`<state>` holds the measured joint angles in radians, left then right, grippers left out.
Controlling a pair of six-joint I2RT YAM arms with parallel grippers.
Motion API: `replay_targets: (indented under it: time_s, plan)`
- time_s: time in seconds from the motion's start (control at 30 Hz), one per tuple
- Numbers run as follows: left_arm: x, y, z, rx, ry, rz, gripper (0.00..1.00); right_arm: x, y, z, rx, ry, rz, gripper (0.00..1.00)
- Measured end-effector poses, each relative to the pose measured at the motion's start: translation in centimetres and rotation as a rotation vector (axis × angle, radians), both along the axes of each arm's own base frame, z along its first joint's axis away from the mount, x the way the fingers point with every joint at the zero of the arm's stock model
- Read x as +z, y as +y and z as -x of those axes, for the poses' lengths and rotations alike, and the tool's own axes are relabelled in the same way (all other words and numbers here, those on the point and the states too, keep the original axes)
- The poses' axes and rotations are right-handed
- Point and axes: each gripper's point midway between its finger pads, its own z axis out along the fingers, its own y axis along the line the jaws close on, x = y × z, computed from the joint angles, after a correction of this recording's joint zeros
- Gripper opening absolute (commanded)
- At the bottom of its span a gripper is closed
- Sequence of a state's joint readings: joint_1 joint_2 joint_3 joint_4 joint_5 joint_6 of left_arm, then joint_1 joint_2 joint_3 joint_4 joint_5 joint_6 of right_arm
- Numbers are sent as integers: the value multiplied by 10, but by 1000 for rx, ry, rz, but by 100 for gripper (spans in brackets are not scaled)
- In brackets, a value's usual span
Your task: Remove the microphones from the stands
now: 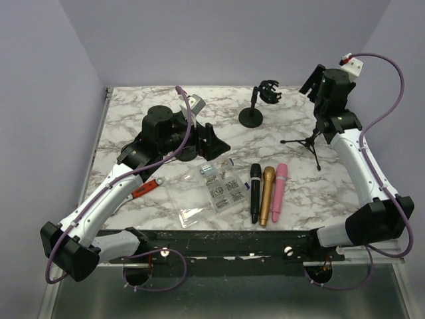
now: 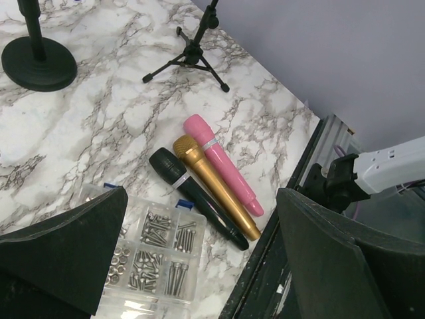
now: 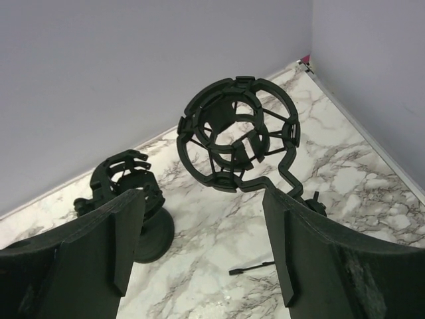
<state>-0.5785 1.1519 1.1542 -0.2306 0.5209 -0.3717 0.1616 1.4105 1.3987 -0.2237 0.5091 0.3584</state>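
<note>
Three microphones lie side by side on the marble table (image 1: 133, 109): black (image 1: 255, 193), gold (image 1: 267, 195) and pink (image 1: 279, 191). They also show in the left wrist view: black (image 2: 219, 219), gold (image 2: 212, 186), pink (image 2: 222, 173). A tripod stand (image 1: 309, 141) carries an empty ring-shaped shock mount (image 3: 236, 133). A round-base stand (image 1: 251, 117) has an empty mount (image 1: 269, 92) too. My right gripper (image 1: 315, 83) (image 3: 202, 196) is open just above and in front of the tripod's mount. My left gripper (image 1: 206, 141) (image 2: 202, 199) is open and empty, left of the microphones.
A clear plastic box of screws (image 1: 218, 186) (image 2: 153, 259) lies left of the microphones. A red-handled tool (image 1: 145, 188) lies by my left arm. The round stand's base (image 2: 40, 63) and the tripod legs (image 2: 192, 56) stand at the back. Purple walls close the back and sides.
</note>
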Motion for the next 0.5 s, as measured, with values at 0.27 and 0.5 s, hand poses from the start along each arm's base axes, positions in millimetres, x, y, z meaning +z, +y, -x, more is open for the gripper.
replay_targets:
  time_s: [0.27, 0.5]
  plan:
    - [1, -1, 1, -7, -2, 4, 99, 42, 2, 8, 23, -92, -15, 79]
    - [1, -1, 1, -7, 0, 5, 99, 3, -5, 6, -16, -16, 17, 76]
